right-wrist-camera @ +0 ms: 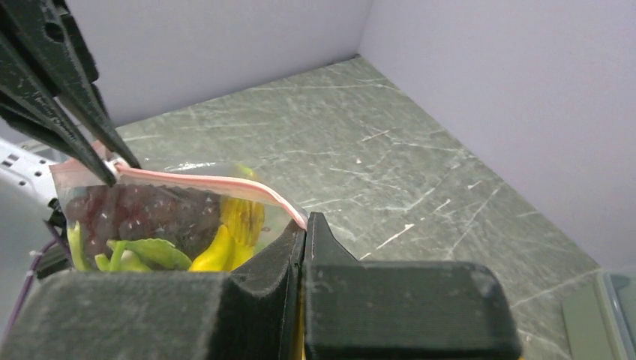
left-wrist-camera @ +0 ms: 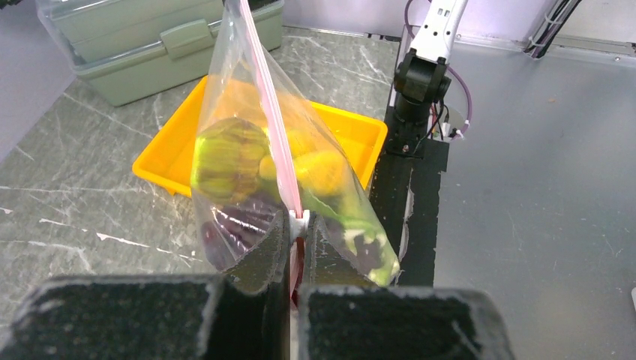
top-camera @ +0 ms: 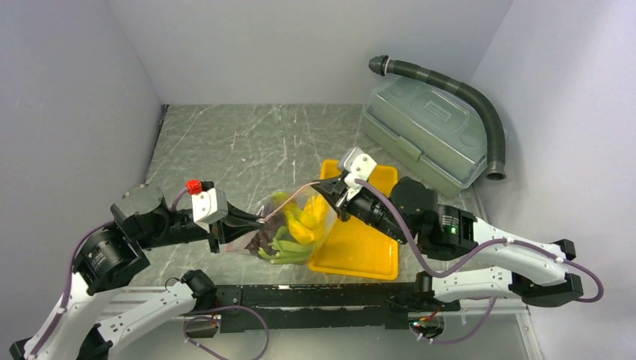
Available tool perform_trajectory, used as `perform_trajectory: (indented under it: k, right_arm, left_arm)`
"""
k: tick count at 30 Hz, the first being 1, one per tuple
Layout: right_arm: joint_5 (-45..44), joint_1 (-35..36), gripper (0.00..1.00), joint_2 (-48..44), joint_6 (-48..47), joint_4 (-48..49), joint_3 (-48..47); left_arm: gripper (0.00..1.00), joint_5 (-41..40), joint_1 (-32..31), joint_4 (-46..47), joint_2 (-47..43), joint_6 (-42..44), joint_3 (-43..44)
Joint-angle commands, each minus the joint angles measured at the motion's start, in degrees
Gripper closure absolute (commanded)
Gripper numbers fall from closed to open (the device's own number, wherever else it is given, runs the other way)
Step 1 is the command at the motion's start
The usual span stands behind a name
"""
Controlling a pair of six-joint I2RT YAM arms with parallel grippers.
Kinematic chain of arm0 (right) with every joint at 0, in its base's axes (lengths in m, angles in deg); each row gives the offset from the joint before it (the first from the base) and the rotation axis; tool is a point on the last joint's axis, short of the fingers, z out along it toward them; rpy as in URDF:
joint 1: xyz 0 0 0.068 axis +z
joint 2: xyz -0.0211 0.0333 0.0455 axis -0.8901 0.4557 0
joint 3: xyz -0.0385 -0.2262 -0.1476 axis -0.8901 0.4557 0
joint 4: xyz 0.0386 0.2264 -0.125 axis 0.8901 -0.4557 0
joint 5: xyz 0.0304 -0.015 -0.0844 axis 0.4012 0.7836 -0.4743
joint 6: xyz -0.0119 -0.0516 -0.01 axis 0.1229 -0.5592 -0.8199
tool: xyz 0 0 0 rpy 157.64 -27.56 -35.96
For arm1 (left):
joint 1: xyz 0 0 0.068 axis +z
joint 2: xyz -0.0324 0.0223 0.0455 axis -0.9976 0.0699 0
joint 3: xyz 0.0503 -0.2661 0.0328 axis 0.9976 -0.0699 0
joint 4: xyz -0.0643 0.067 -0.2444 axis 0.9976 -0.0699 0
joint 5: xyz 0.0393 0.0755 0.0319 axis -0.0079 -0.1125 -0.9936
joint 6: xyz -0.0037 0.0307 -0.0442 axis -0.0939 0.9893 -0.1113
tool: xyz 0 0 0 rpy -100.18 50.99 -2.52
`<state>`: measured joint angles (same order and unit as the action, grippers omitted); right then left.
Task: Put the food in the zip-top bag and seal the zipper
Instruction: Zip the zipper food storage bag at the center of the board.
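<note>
The zip-top bag (top-camera: 289,229) hangs between both grippers, above the table and the yellow tray's left edge. Its pink zipper (top-camera: 291,199) runs in a slack curve from one gripper to the other. My left gripper (top-camera: 251,222) is shut on the zipper (left-wrist-camera: 270,127) at its white slider (left-wrist-camera: 298,220). My right gripper (top-camera: 328,189) is shut on the other end of the zipper (right-wrist-camera: 225,184). The food sits inside the bag: yellow bananas (top-camera: 301,217), green stalks (top-camera: 289,249), purple eggplant (left-wrist-camera: 232,229) and dark red grapes (right-wrist-camera: 142,214). The left gripper (right-wrist-camera: 112,171) shows at the bag's far corner.
The yellow tray (top-camera: 360,244) lies under and right of the bag. A grey-green lidded box (top-camera: 424,131) stands at the back right, with a black corrugated hose (top-camera: 480,105) curving over it. Grey walls close in the left, back and right sides.
</note>
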<state>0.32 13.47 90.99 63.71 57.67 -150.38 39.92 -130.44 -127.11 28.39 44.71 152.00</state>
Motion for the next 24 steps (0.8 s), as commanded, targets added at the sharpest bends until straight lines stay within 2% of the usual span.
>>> perform_trajectory:
  k: [1,14,24]
  right_arm:
    - [-16.3,-1.5,1.0,-5.4,-2.3,12.9,-0.1]
    - [-27.4,-1.5,1.0,-7.0,-6.4,20.0,4.5]
    - [-35.7,-1.5,1.0,-7.9,-14.0,29.4,8.4]
  left_arm:
    - [1.0,3.0,-0.1,-4.4,-1.0,-0.7,0.4]
    - [1.0,3.0,-0.1,-4.1,-1.0,-0.9,-0.2]
    - [1.0,2.4,-0.1,-4.1,-1.5,-1.4,-1.0]
